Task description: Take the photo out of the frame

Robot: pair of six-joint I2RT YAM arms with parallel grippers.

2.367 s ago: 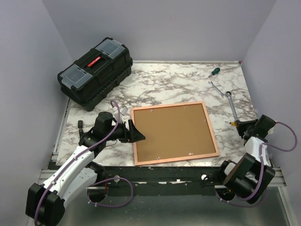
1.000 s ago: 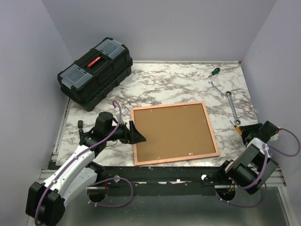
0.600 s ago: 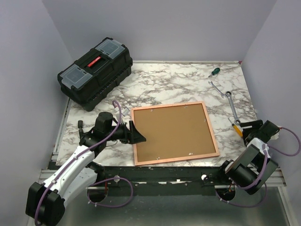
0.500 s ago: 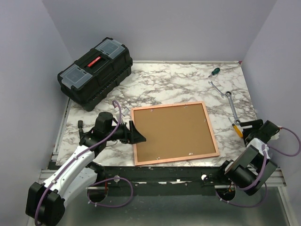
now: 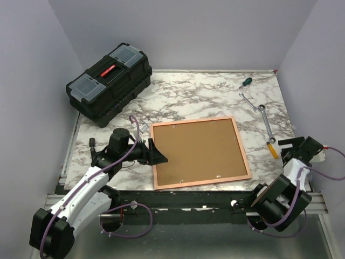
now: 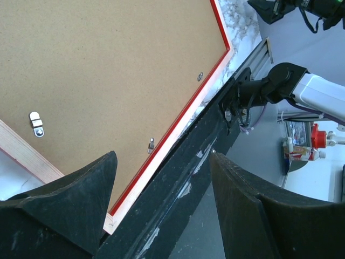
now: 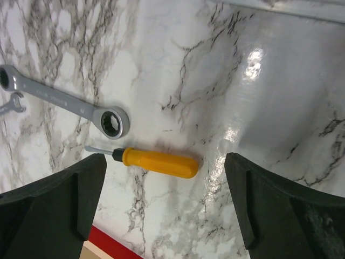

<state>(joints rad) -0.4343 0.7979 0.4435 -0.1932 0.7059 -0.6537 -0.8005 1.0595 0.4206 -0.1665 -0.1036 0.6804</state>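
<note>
The frame (image 5: 194, 120) lies face down on the marble table, its thin red edge (image 6: 187, 104) around a brown backing board (image 5: 198, 151). The photo is hidden under that board. Small metal clips (image 6: 36, 123) hold the board (image 6: 108, 70) in. My left gripper (image 5: 157, 151) is open at the frame's left edge, near its front corner, with nothing between its fingers (image 6: 161, 162). My right gripper (image 5: 287, 148) is wide open at the table's right side. Its fingers stand to the right of an orange-handled screwdriver (image 7: 156, 162) without touching it.
The orange screwdriver (image 5: 273, 149) lies right of the frame, beside a ratchet wrench (image 5: 266, 123). A small wrench (image 5: 248, 101) and a green screwdriver (image 5: 246, 82) lie further back. A black toolbox (image 5: 108, 83) stands at the back left. The table's front rail (image 6: 237, 97) runs just below the frame.
My right gripper has opened wide, left the orange screwdriver lying on the table and drawn back to the right. The left arm and the frame have not moved.
</note>
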